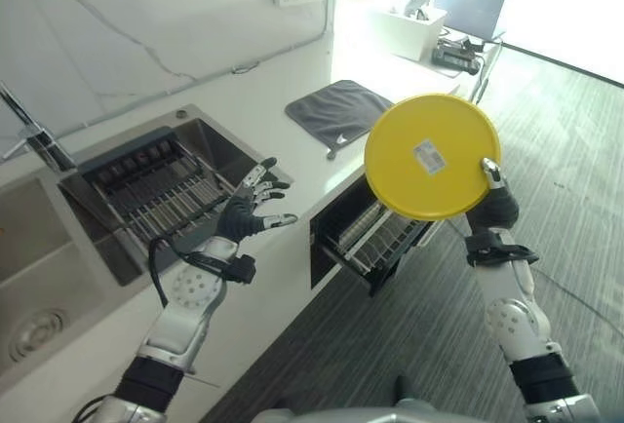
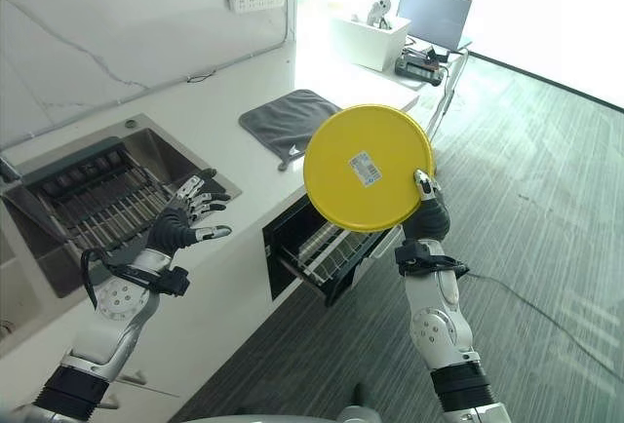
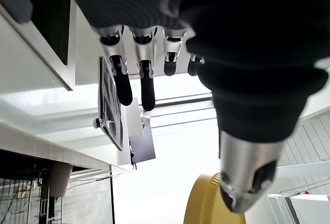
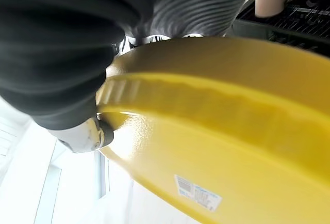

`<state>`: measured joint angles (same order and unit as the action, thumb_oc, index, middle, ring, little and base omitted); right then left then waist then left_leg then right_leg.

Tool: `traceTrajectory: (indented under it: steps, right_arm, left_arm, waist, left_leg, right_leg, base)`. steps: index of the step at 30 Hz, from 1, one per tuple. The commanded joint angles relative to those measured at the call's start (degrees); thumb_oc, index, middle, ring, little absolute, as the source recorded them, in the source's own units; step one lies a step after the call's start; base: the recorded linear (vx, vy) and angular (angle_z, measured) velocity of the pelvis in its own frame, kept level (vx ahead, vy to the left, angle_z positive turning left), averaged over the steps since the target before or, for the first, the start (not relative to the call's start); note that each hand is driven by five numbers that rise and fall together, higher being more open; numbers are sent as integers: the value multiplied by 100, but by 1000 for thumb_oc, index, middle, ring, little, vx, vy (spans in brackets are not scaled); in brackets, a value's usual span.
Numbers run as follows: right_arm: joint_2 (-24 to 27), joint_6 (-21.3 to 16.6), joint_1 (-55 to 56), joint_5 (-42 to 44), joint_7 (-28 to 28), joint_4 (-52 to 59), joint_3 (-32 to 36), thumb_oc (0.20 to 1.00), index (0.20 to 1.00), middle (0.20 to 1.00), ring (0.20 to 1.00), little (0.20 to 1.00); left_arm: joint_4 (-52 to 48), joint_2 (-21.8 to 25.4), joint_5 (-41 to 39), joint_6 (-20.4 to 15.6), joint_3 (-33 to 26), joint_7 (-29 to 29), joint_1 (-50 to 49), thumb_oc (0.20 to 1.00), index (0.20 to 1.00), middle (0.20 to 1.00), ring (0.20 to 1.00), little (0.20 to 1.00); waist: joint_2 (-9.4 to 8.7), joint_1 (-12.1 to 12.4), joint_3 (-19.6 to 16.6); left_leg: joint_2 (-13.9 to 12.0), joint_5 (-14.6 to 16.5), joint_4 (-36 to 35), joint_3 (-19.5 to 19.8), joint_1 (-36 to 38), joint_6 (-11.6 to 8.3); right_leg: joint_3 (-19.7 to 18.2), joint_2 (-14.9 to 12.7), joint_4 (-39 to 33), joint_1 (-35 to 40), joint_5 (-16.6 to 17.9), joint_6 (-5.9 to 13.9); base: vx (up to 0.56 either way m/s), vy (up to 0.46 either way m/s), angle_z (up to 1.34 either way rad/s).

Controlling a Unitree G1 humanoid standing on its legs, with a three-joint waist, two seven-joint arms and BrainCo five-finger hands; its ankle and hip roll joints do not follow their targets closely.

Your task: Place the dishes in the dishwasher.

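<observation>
One yellow plate (image 1: pixel 432 156) is in play. Right hand (image 1: pixel 495 197) pinches it at the right rim, thumb over the near face and fingers behind, so the disc stands nearly upright with its underside (sticker on it) toward the head camera. Judged reason: an on-edge plate suits dropping between rack tines. It hangs in the air above the open dishwasher drawer (image 1: pixel 375 233), which is pulled out from under the worktop (image 1: pixel 292 218).

Drawer's wire rack (image 2: pixel 327 248) holds a pinkish-beige mug; the plate hides part of the rack.

Left hand (image 1: pixel 252 207) hovers over the worktop edge beside the sink, fingers spread and straight, holding nothing (idle, probably kept clear of the drawer).

Sink basin (image 1: pixel 210 145) holds a dark wire drainer rack (image 1: pixel 156 194) with no dishes seen in it. Grey drying mat (image 1: pixel 339 111) lies flat on the worktop past the sink, bare.

Step judged: transport, plate not yet lowered. Next move calls for lining the edge up with a tine slot; risk is the rim striking the drawer front.
</observation>
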<state>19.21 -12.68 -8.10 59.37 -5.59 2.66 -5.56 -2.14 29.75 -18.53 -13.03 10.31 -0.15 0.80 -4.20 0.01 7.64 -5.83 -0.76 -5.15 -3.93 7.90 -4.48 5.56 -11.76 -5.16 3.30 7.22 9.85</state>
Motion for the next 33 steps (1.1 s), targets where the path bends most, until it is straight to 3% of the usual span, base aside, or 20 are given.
traceTrajectory:
  steps: [1, 11, 18, 21, 23, 24, 25, 27, 29, 30, 33]
  right_arm:
    - [124, -97, -596, 126, 38, 622, 452, 200, 200, 200, 200, 200]
    - [94, 165, -488, -11, 70, 701, 275, 200, 200, 200, 200, 200]
    - [28, 209, -273, -22, 173, 529, 255, 200, 200, 200, 200, 200]
    - [19, 238, -433, -120, 161, 289, 137, 200, 200, 200, 200, 200]
    - [46, 186, -544, -221, 223, 110, 61, 200, 200, 200, 200, 200]
    - [37, 160, -579, -260, 234, 43, 20, 200, 200, 200, 200, 200]
    - [36, 138, -611, -262, 209, -17, -14, 200, 200, 200, 200, 200]
    - [11, -79, -594, -309, 86, -112, 10, 200, 200, 200, 200, 200]
    - [12, -147, -451, -139, 59, -95, 77, 200, 200, 200, 200, 200]
    - [-13, -148, -172, -10, 136, 52, 104, 200, 200, 200, 200, 200]
    - [-65, -164, -47, -154, 216, 77, 50, 200, 200, 200, 200, 200]
  left_arm:
    - [-303, -14, 103, -415, -382, 69, 298, 1000, 1000, 1000, 1000, 1000]
    - [-405, 25, 103, -460, -504, -9, 17, 1000, 1000, 1000, 1000, 1000]
    - [-415, 88, 198, -444, -428, -112, 97, 1000, 1000, 1000, 1000, 1000]
    - [-357, 81, 153, -465, -357, -2, 254, 1000, 1000, 1000, 1000, 1000]
    - [-393, 3, 108, -477, -364, 20, 273, 1000, 1000, 1000, 1000, 1000]
    - [-378, -26, 100, -467, -369, -2, 275, 1000, 1000, 1000, 1000, 1000]
    - [-339, -37, 60, -452, -371, -41, 267, 1000, 1000, 1000, 1000, 1000]
    - [-261, -52, -40, -492, -252, -291, 266, 1000, 1000, 1000, 1000, 1000]
    - [-160, -35, 21, -528, -151, -479, 242, 1000, 1000, 1000, 1000, 1000]
    - [-177, 11, 61, -539, -90, -496, 192, 1000, 1000, 1000, 1000, 1000]
    - [-234, 93, 64, -528, -159, -415, 114, 1000, 1000, 1000, 1000, 1000]
  waist:
    - [122, -64, -159]
    - [263, -69, -196]
    - [287, -37, -10]
    - [244, -50, 91]
    - [212, 69, 248]
    - [228, 106, 289]
    - [257, 129, 306]
    - [354, 231, 343]
    - [339, 240, 322]
    - [332, 193, 210]
    - [300, 197, 104]
  left_leg:
    - [-292, 449, 68, -601, 316, 105]
    - [-405, 349, 15, -636, 361, -21]
    - [-543, 269, 119, -432, 312, -67]
    - [-648, 329, 894, -429, 67, -181]
    - [-529, 181, 1981, 32, -554, -163]
    - [-506, 121, 2019, 188, -698, -165]
    - [-519, 76, 1715, 250, -710, -204]
    - [-723, -366, 726, 185, -876, -329]
    - [-656, -344, 537, 307, -827, -312]
    - [-547, -362, 239, 132, -622, -311]
    - [-448, -330, 37, 28, -435, -281]
  right_leg:
    - [36, -5, 70, -36, -131, 83]
    - [214, 11, 239, 42, -316, 57]
    - [321, 205, 1230, -196, -923, -125]
    - [246, 299, 1287, -197, -1017, -341]
    - [94, 379, 1282, -102, -1035, -504]
    - [67, 412, 1308, -73, -1065, -527]
    - [51, 434, 1311, -37, -1090, -494]
    - [178, 400, 1206, 171, -1178, -424]
    - [221, 295, 1104, 315, -1186, -343]
    - [388, 106, 860, 413, -1003, -142]
    - [496, -160, 564, 453, -694, 84]
  base:
    - [78, -41, 4]
    - [24, -8, -4]
    - [5, -81, 13]
    - [-18, -132, 16]
    - [26, -33, 17]
    - [98, 71, 10]
    - [146, 179, 3]
    - [170, 283, 7]
    - [168, 265, 15]
    - [150, 231, 3]
    - [101, 132, -5]
